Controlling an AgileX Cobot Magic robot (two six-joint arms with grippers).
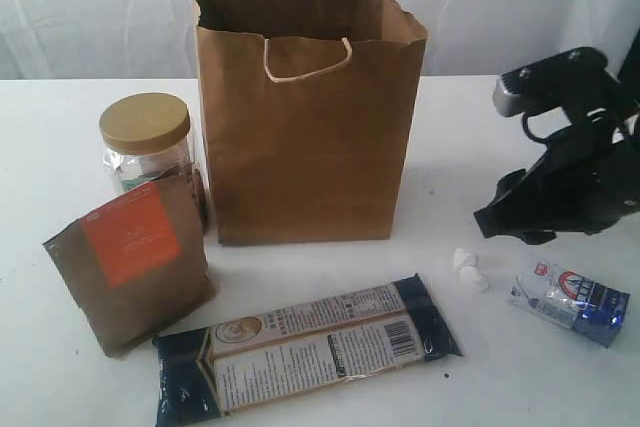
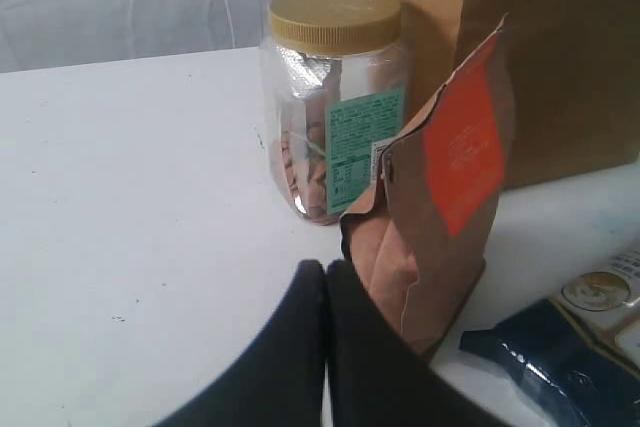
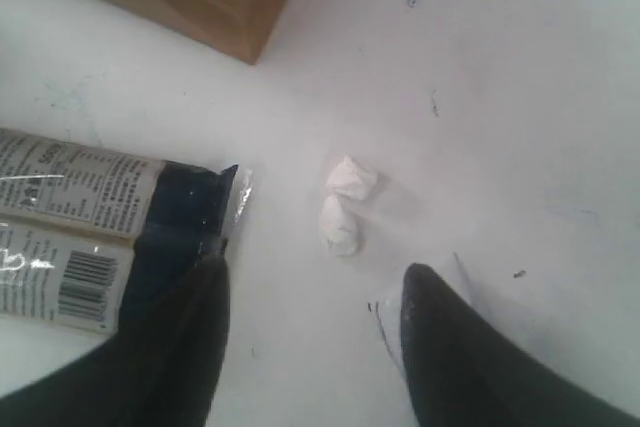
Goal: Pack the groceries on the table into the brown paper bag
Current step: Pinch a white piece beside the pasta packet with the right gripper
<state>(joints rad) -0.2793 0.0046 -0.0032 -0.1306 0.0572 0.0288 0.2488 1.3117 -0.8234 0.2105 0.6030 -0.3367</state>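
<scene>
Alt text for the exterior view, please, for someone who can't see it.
An upright brown paper bag stands open on a white table, groceries outside it: a gold-lidded jar and brown pouch to its left, a long dark-blue packet lying in front, a small blue-silver packet at right. The right gripper hovers near that small packet and two small white lumps.

No word or number can be made out in any view. An orange label (image 1: 130,235) is seen on the brown pouch (image 1: 140,302), its faint print too soft to be read. A green label (image 2: 365,145) of small print is carried by the gold-lidded clear jar (image 2: 300,97). On the long dark-blue packet (image 1: 305,349), pale panels of dense text, a round emblem (image 1: 238,330) and a barcode (image 1: 400,339) are shown, none legible. What may be a red-and-blue logo (image 1: 575,285) is printed on the small blue-silver packet (image 1: 595,312).
</scene>
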